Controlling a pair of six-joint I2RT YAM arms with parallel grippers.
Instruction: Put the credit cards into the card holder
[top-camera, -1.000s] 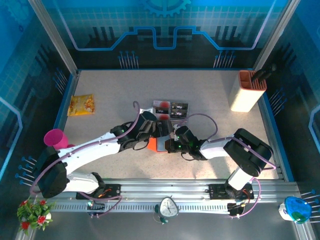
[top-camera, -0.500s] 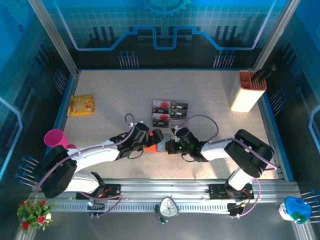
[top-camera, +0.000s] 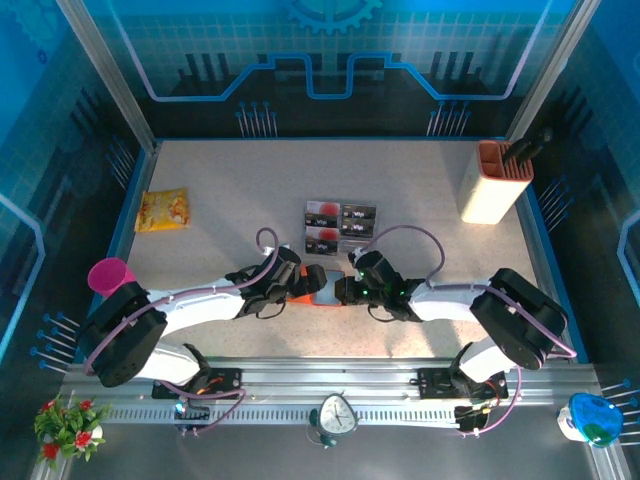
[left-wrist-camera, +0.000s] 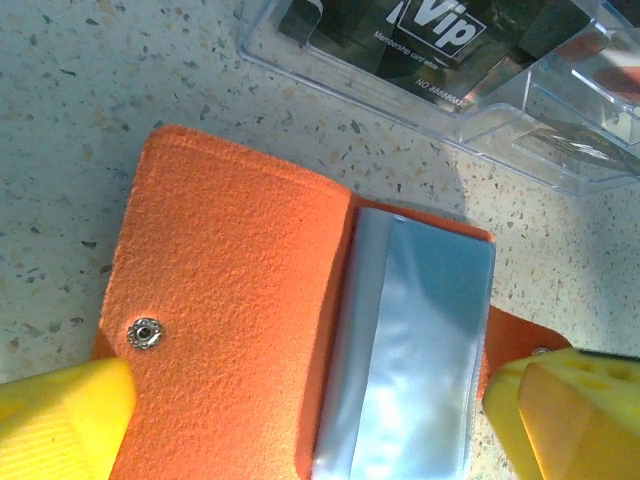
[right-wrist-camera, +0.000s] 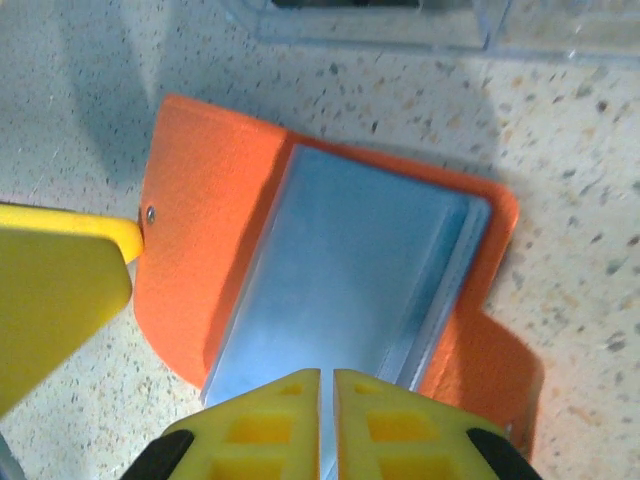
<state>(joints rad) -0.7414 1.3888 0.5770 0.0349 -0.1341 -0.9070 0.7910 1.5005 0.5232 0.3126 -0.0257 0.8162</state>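
The card holder (left-wrist-camera: 240, 300) lies open on the table, an orange wallet with a snap stud on its flap and grey-clear pockets (right-wrist-camera: 340, 270) in the middle. My left gripper (left-wrist-camera: 315, 420) hovers over it, open wide, one yellow fingertip (left-wrist-camera: 60, 420) off each side. My right gripper (right-wrist-camera: 327, 420) is shut to a hairline slit, its tips at the near edge of the pockets. Whether a pocket sheet is nipped I cannot tell. The credit cards (top-camera: 340, 222), black with red and white markings, sit in a clear tray (left-wrist-camera: 560, 150) just beyond the card holder (top-camera: 300, 294). One black card (left-wrist-camera: 440, 35) reads "Vip".
A tall cream-and-orange container (top-camera: 493, 182) stands at the back right. A yellow packet (top-camera: 163, 210) lies at the left, and a pink cup (top-camera: 110, 275) stands near the left edge. Open table stretches behind the tray and to either side of the arms.
My left gripper has drawn back from beside the tray toward the near left and now hangs over the open card holder. The right gripper stayed at the pockets, its jaws parting a hair.
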